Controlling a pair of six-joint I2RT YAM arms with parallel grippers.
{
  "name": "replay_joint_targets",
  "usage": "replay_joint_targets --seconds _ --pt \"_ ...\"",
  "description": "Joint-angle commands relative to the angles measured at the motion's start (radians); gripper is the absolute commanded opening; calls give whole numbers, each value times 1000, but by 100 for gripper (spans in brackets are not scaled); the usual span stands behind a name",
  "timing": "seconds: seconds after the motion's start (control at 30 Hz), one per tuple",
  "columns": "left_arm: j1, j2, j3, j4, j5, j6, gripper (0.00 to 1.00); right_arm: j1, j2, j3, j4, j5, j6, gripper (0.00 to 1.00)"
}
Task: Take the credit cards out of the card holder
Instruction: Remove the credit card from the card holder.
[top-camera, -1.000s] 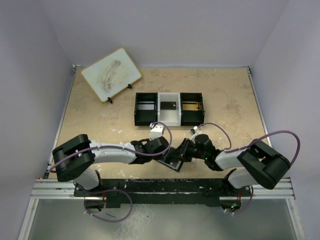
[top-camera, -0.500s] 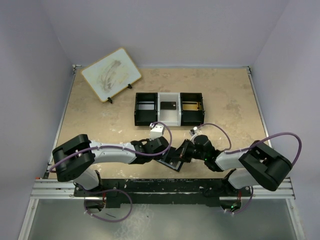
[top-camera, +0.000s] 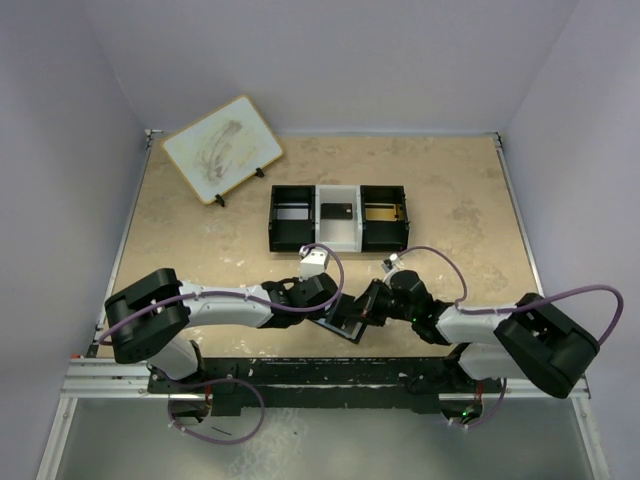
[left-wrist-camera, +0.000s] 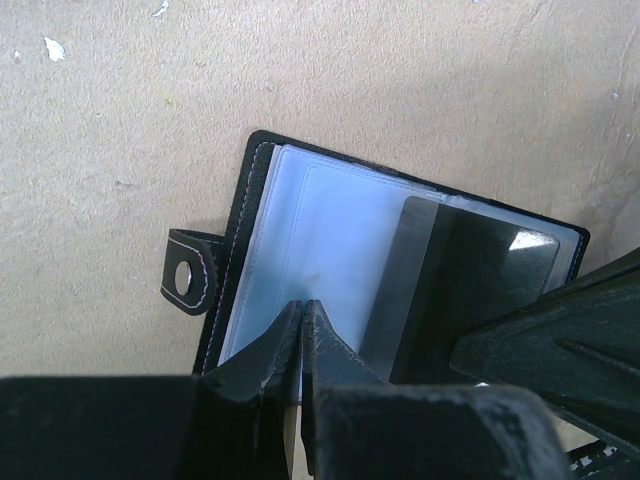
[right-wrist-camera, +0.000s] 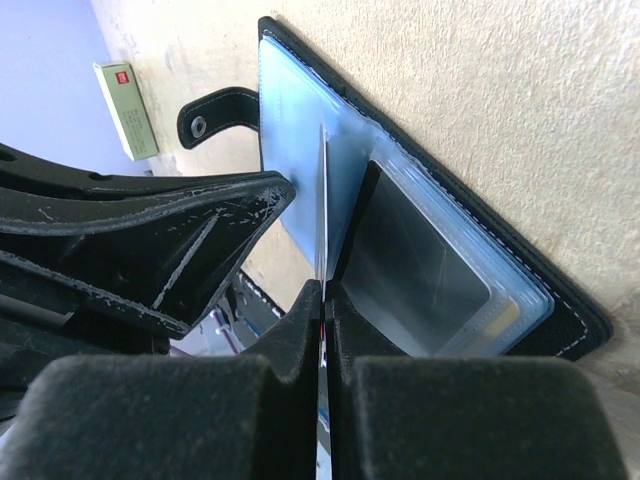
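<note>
pincers, from the left: the left gripper (left-wrist-camera: 303, 308) has stayed pressed together, its tips down on the pale left page of the card holder (left-wrist-camera: 330, 230), which lies open on the table (left-wrist-camera: 400, 80). at the right side of the card holder, the right gripper (right-wrist-camera: 322, 292) was a little spread a second ago and has now come together on a thin pale leaf (right-wrist-camera: 323, 190) standing up from the fold; card or clear sleeve, i cannot tell. if it is a card, i judge the pull-out can begin. a dark card (right-wrist-camera: 410, 260) sits in the right pocket. beyond the card holder is the tray (top-camera: 272, 215): in its middle compartment a dark card-like rectangle (top-camera: 337, 212), in its right one something golden (top-camera: 384, 213).
</note>
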Motion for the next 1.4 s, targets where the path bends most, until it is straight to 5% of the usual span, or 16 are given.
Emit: replay_joint_targets --seconds 0.0,0.63,1.37 --pt "-2 -34 2 -17 -32 -7 0 1 -43 21 -59 29 -26 0" --pt "-2 -136 12 33 26 21 5 0 -173 25 -180 76 -24 0" --pt "-10 -64 4 122 146 32 11 0 -239 52 -286 133 -42 0"
